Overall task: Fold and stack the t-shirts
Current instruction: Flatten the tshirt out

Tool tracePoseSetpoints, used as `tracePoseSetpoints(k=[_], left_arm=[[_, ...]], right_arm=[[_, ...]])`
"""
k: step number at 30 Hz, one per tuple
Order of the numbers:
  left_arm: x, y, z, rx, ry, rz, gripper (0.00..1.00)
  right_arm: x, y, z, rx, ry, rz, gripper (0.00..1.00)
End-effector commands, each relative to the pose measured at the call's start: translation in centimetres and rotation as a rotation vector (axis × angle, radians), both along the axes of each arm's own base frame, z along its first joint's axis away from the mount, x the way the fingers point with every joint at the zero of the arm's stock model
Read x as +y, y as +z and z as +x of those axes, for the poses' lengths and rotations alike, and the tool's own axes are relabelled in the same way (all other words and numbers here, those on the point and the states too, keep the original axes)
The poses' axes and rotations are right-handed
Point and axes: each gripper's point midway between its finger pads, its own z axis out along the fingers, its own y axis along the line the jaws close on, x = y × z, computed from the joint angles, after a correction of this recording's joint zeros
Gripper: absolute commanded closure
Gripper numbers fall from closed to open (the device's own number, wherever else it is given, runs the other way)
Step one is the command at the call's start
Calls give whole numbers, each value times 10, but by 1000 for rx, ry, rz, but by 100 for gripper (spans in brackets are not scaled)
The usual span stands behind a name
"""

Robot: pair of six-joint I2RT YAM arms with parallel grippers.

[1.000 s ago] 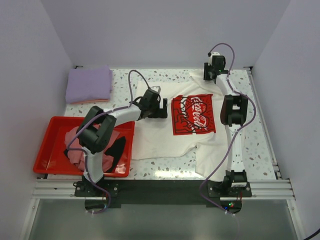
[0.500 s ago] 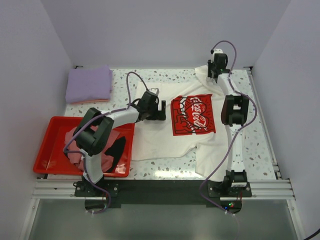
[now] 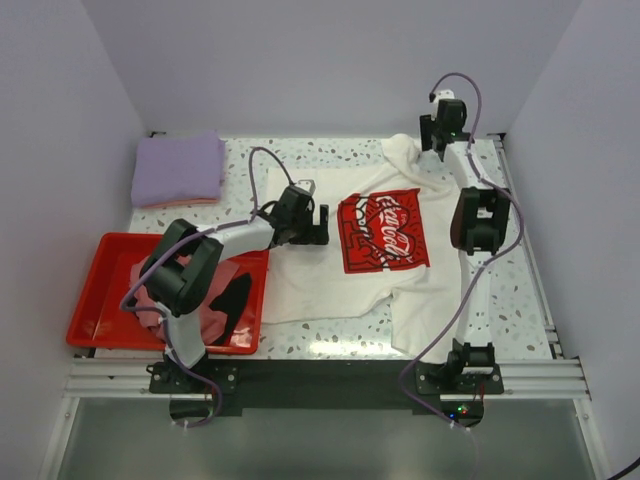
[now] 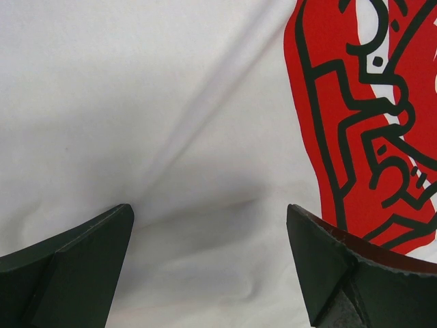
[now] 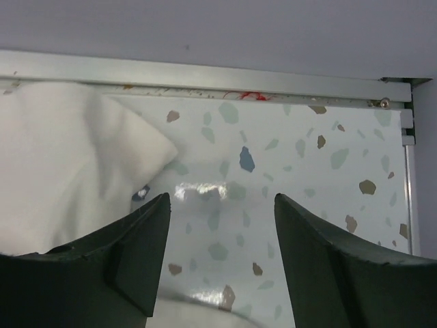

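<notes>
Top external: speckled table [image 3: 525, 290], pale walls [image 3: 330, 60]

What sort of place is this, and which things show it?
Probably a robotics lab test cell: left arm and right arm bolted down, plain walls boxing in the speckled table, a white t-shirt laid out.

This is a robotics lab test cell, not a home. Plain pale walls [image 3: 330, 60] box in a speckled terrazzo counter [image 3: 520, 290] on three sides. Just past the right gripper [image 5: 222, 205], the counter ends at a metal strip [image 5: 205, 72] against blank wall. Well behind it, the arm bases [image 3: 470, 360] are bolted to an aluminium rail [image 3: 330, 378], and purple cables [image 3: 432, 348] loop off them.
</notes>
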Motion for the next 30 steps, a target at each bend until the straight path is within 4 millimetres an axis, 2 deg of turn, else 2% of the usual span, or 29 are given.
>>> tracePoseSetpoints(k=[1,3,4,9,10,12,13,17,19,20,26,30], left_arm=[[22,-30,-33,148,19,56,0],[20,-27,-32,138,17,46,0],[20,-28,-31,137,19,45,0],[18,-26,-30,125,12,38,0],[18,-26,-30,124,10,39,0],[18,-26,-29,121,8,39,0],[18,-25,-29,119,9,39,0],[18,-27,-29,119,8,38,0],[19,-30,-30,127,7,44,0],[20,-30,-30,127,9,43,0],[22,-36,-34,141,10,53,0],[22,-38,-34,147,11,58,0]], right_arm=[[58,84,-17,-89,290,-49,33],[73,100,-26,-105,357,-135,30],[85,99,-30,-100,387,-148,29],[111,71,-36,-29,478,-173,28],[120,56,-38,6,503,-177,28],[127,49,-37,26,544,-209,28],[137,39,-38,42,567,-221,29],[142,25,-33,62,565,-280,31],[138,23,-27,55,536,-298,32],[137,13,-25,68,528,-305,33],[129,-9,-20,90,506,-345,37],[125,-17,-19,98,484,-359,48]])
